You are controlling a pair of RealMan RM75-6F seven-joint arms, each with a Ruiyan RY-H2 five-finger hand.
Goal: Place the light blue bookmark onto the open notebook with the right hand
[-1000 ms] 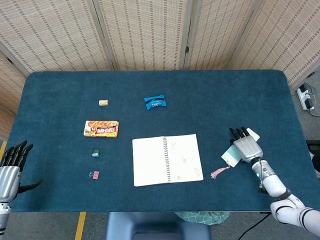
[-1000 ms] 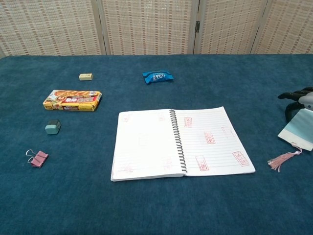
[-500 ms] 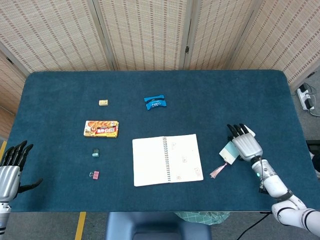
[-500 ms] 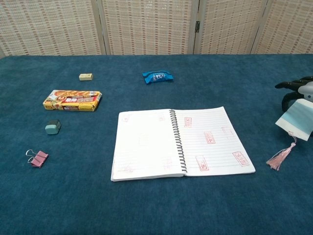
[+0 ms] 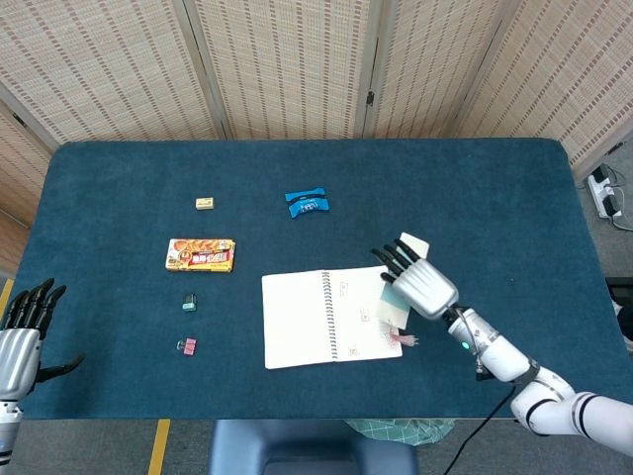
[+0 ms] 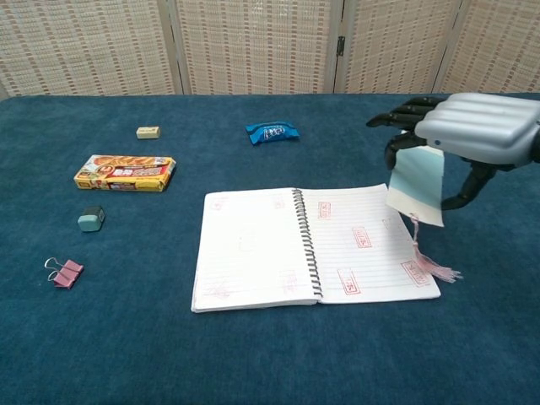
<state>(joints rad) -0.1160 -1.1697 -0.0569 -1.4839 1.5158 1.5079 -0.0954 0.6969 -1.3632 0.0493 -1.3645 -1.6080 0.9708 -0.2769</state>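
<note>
The right hand (image 6: 477,126) pinches the light blue bookmark (image 6: 417,186) by its middle above the open notebook (image 6: 312,245)'s right page, the thin card hanging stiff yet light, its pink tassel (image 6: 430,260) limp and apparently brushing the paper.

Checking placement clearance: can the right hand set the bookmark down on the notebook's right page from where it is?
Probably yes. The right hand holds the light blue bookmark above the open notebook; its right page is bare and the tassel reaches it already.
</note>
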